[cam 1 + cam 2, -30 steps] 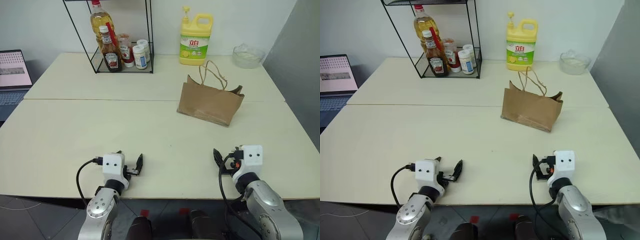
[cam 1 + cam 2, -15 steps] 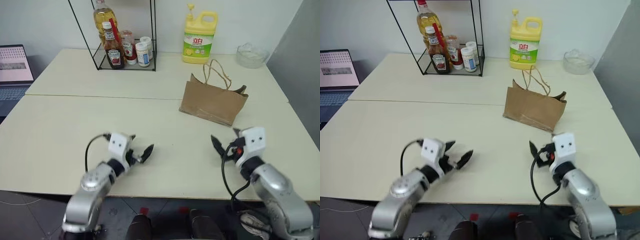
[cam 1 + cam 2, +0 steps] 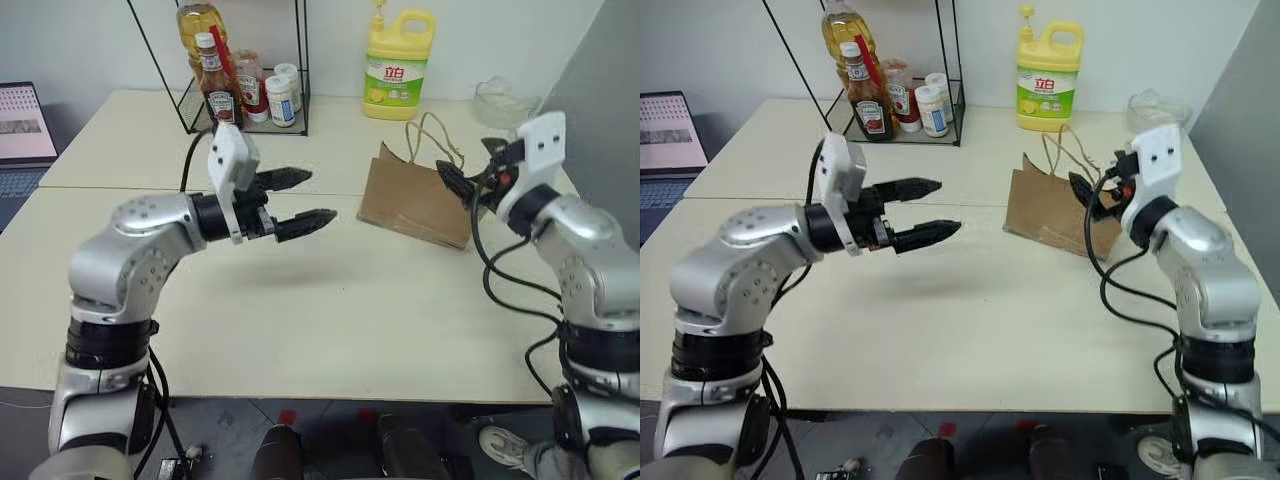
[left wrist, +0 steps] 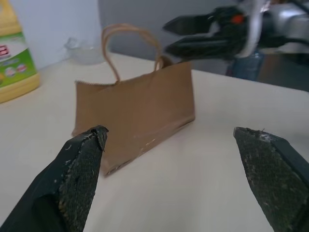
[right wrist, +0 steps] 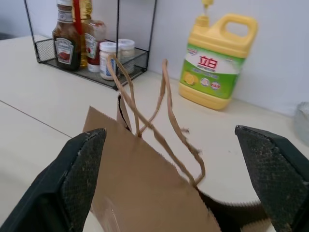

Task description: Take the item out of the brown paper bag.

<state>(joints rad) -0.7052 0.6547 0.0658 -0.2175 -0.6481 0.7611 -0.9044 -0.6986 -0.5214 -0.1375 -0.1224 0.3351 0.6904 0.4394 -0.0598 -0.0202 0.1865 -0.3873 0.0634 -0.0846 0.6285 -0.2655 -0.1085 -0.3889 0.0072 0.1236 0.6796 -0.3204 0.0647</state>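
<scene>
Left gripper [image 3: 312, 198] is hanging above the surface [image 3: 330, 300], fingers [image 3: 305, 222] spread wide, holding nothing, pointing toward the bag [image 3: 415, 205]. Right gripper [image 3: 462, 184] is hovering at the bag's right end near its top edge, fingers wide, empty too. The bag is standing on the surface between my two grippers, handles [image 3: 432, 140] sticking up, mouth open upward. I cannot tell where the item is; the bag's inside is hidden. Farther back, a yellow jug [image 3: 398, 68], a wire rack [image 3: 240, 70] of bottles, a glass bowl [image 3: 497, 104].
</scene>
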